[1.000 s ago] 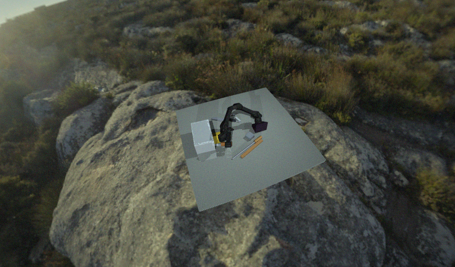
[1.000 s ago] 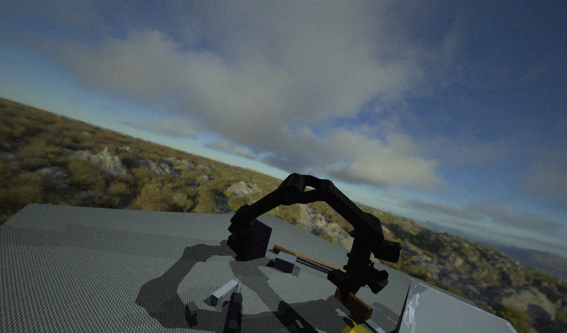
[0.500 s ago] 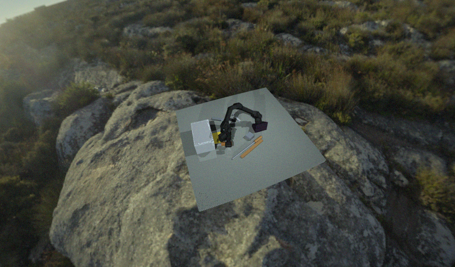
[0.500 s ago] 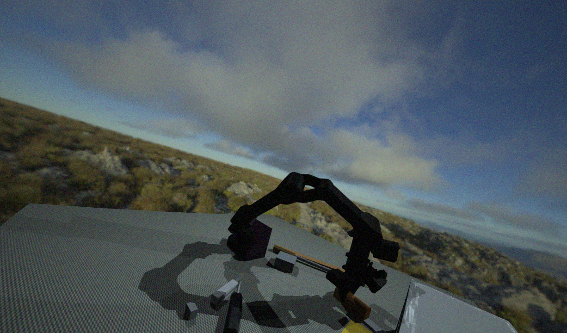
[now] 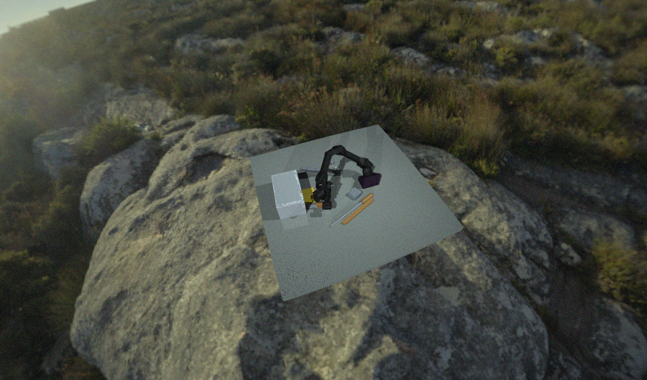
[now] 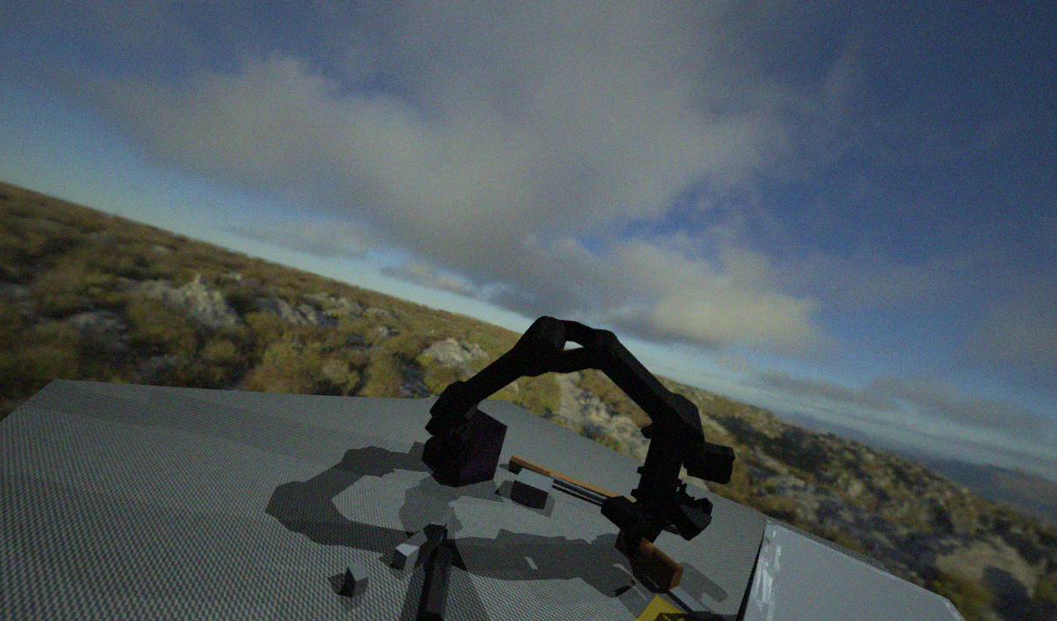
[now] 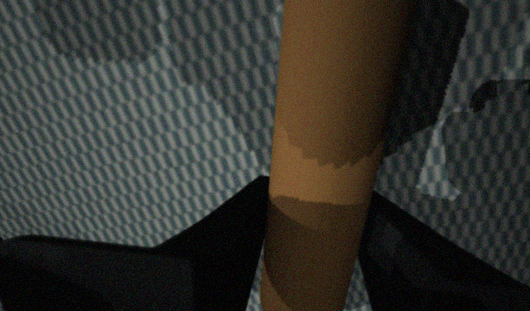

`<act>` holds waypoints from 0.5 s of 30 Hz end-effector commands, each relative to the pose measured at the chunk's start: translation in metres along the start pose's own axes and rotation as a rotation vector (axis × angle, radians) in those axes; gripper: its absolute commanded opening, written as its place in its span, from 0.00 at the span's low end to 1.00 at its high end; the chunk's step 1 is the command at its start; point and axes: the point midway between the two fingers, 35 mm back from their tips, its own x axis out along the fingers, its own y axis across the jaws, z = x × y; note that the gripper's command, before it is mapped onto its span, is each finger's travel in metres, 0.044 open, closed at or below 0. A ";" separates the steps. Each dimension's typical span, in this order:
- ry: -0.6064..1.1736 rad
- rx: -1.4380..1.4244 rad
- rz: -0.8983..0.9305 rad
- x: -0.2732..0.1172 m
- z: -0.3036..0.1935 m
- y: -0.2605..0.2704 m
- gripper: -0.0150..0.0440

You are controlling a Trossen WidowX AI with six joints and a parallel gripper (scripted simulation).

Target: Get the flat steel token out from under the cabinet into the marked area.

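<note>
Black from base to fingertips, the arm (image 5: 337, 150) (image 6: 594, 351) arches over the grey table (image 5: 363, 245) (image 6: 169, 463) (image 7: 118, 164) in the top view, its foot at a dark purple block (image 5: 369, 179) (image 6: 478, 448). Its gripper (image 5: 323, 203) (image 6: 632, 529) (image 7: 310, 192) is down just beside the pale cabinet (image 5: 288, 191) (image 6: 841, 579), with a bit of orange showing at it. A yellow patch (image 5: 308, 194) (image 6: 659, 610) lies between the gripper and the cabinet. Well apart from the cabinet, a thin rod with an orange handle (image 5: 367, 198) lies alongside an orange bar (image 5: 358, 211) (image 6: 563, 473), near a small grey block (image 5: 354, 193) (image 6: 528, 494). In the exterior view the gripper points down with an orange handle (image 6: 652, 563) (image 7: 329, 108) under it, tilted, close to the yellow patch; two small grey pieces sit on the table in the foreground. In the wrist view the fingers stand partly apart, closed on the round orange handle, one against each side. The steel token cannot be made out in any view, so its place cannot be told.
</note>
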 end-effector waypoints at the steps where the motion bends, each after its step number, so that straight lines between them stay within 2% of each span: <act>1: 0.004 -0.002 -0.003 0.001 -0.009 0.000 0.25; 15: 0.005 -0.002 -0.002 0.001 -0.025 0.001 0.25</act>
